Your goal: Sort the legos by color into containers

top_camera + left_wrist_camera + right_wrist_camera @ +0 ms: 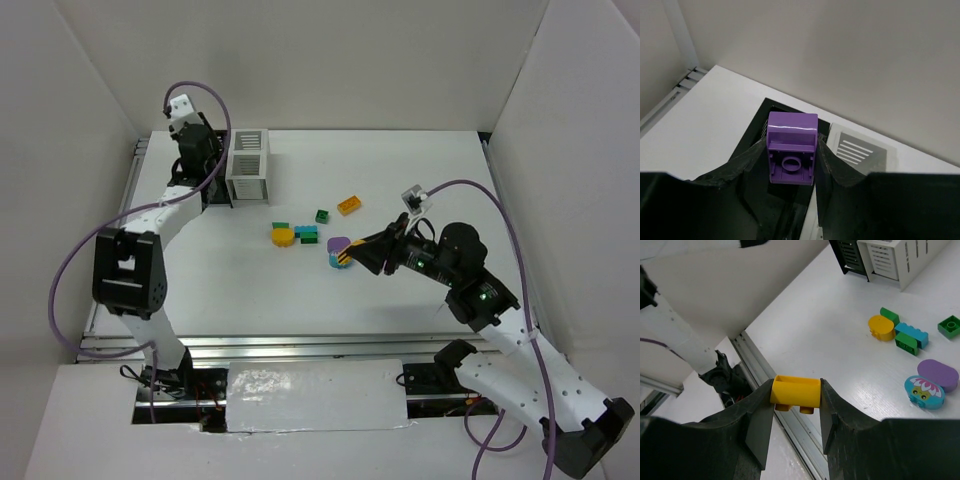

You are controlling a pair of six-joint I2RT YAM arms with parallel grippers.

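Observation:
My left gripper (791, 145) is shut on a purple lego (791, 150), hanging over the black container (751, 147). The white container (860, 150) adjoins it on the right. In the top view the left gripper (200, 131) hides most of the black container beside the white container (248, 165). My right gripper (796, 392) is shut on a yellow lego (795, 390), studs down, above the table near the purple oval piece (338, 243). Loose on the table lie an orange lego (349, 205), a green lego (322, 215), a yellow round piece (283, 236) and a teal-and-green cluster (307, 234).
A teal piece with a printed face (924, 392) lies by the purple oval (938, 374). A metal rail (300, 345) runs along the table's near edge. White walls enclose the table at the back and both sides.

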